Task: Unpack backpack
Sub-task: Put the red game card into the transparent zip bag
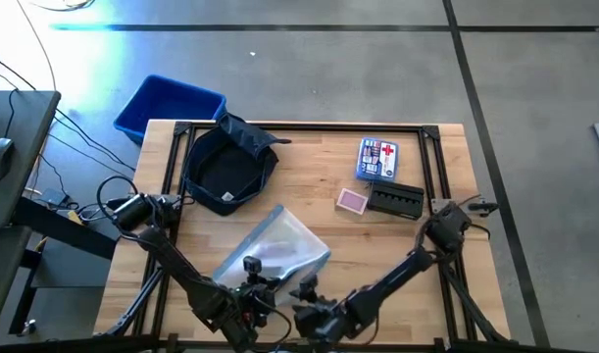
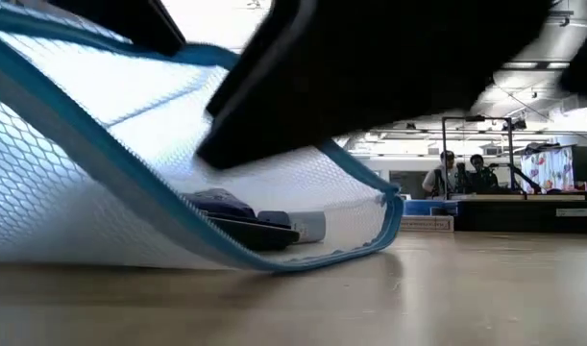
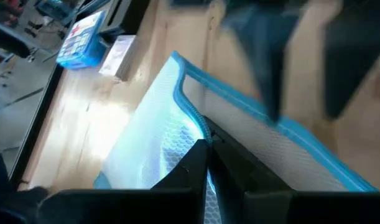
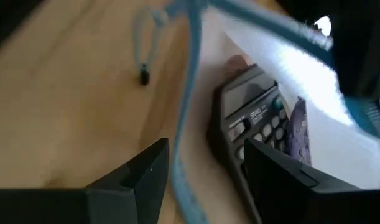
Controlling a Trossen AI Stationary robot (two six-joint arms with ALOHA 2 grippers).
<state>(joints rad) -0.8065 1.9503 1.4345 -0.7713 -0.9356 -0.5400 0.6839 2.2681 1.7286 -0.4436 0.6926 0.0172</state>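
Wooden tabletop, floor beyond. Left gripper is closed, pinching the mesh pouch by its blue zipper edge. Right gripper, beside it, is half open, straddling the pouch mouth, calculator just ahead inside. Further out: card deck, black case, first-aid box. Backpack lies well beyond, apparently emptied; pouch contents appear left to unpack.

Navy backpack gaping open, table's far-left
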